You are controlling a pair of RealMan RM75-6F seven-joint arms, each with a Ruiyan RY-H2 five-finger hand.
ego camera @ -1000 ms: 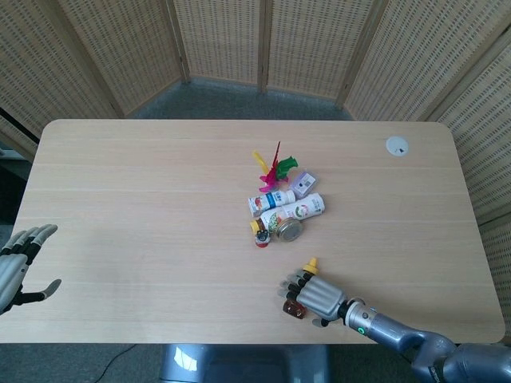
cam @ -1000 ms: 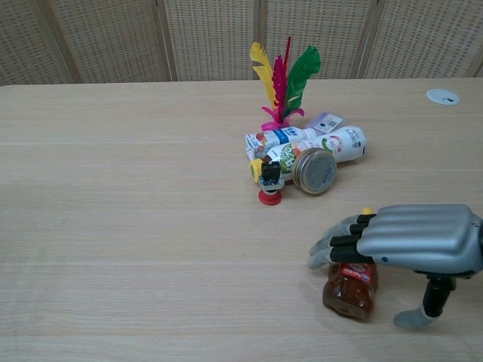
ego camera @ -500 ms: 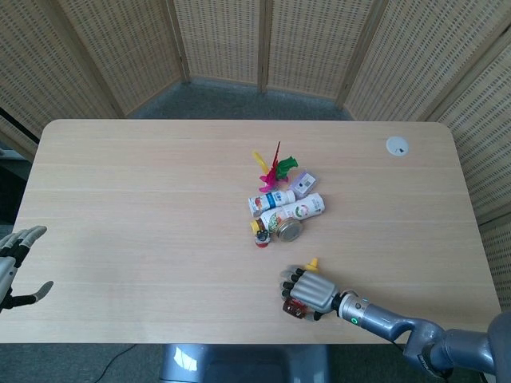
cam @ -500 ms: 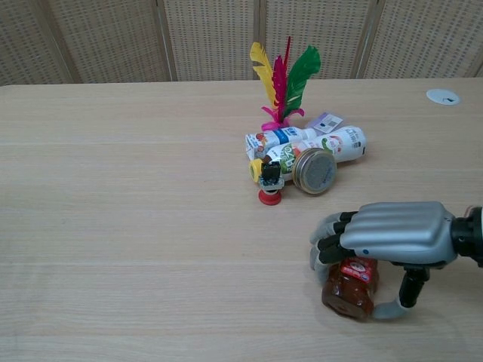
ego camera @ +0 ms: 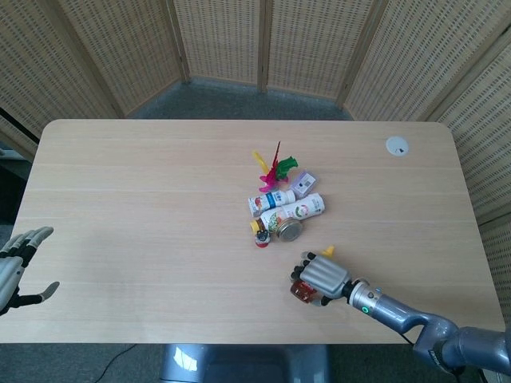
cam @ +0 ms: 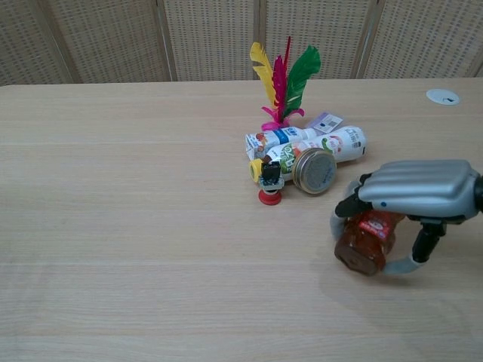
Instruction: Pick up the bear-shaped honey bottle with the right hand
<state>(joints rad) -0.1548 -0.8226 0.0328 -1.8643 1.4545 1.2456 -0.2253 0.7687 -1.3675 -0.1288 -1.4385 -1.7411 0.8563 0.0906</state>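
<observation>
1. The right hand (cam: 415,200) wraps its fingers over the top of the bear-shaped honey bottle (cam: 367,241) and its thumb against the side near the base, gripping it near the front right of the table (ego camera: 144,199).
2. The amber bottle lies tipped on its side in the grasp, its yellow cap (ego camera: 327,251) pointing away from the robot.
3. The left hand (ego camera: 16,267) hangs at the table's left edge, fingers spread and holding nothing.
4. Mid-table sits a cluster: a feathered shuttlecock (cam: 281,83), two lying bottles (cam: 317,143), a round metal lid (cam: 314,171) and a small red-based toy (cam: 269,185).
5. A white disc (ego camera: 397,145) sits near the far right corner.
</observation>
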